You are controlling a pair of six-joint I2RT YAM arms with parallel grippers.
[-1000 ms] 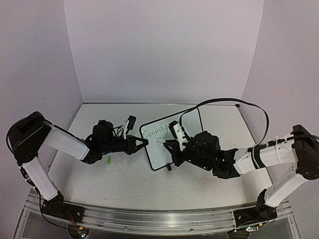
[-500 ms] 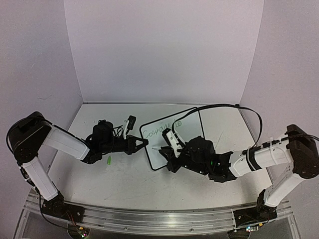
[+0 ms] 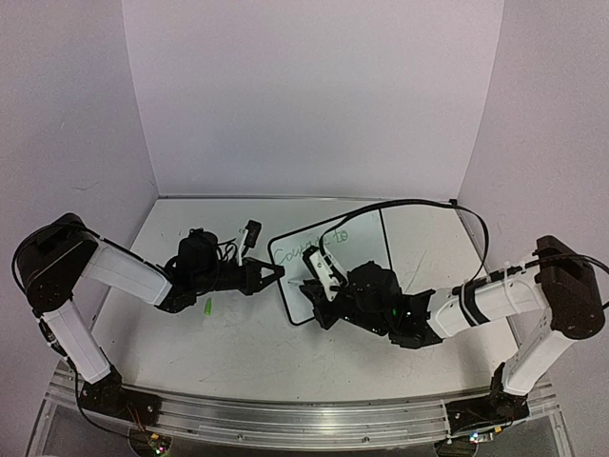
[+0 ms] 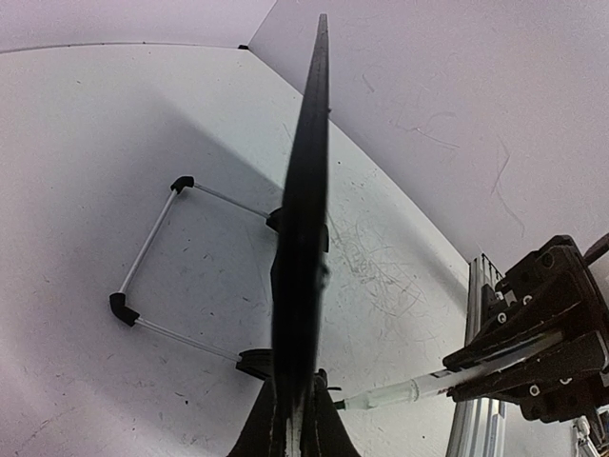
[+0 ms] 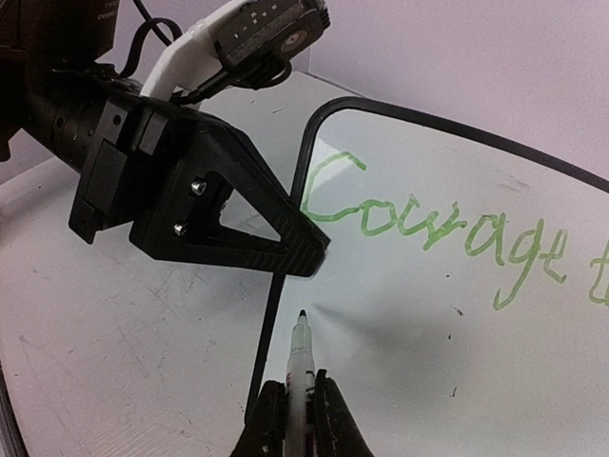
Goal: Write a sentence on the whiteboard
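Left pincer [image 3: 275,273] clamps the left edge of the small black-framed white whiteboard [image 3: 366,240]; right pincer [image 5: 293,405] grips a slim white marker [image 5: 302,354], tip just under the green handwritten sentence [image 5: 430,228].

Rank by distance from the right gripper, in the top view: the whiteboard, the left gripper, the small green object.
1. whiteboard, directly at the right gripper.
2. left gripper, on the board's left edge.
3. small green object, far left, past the left gripper.
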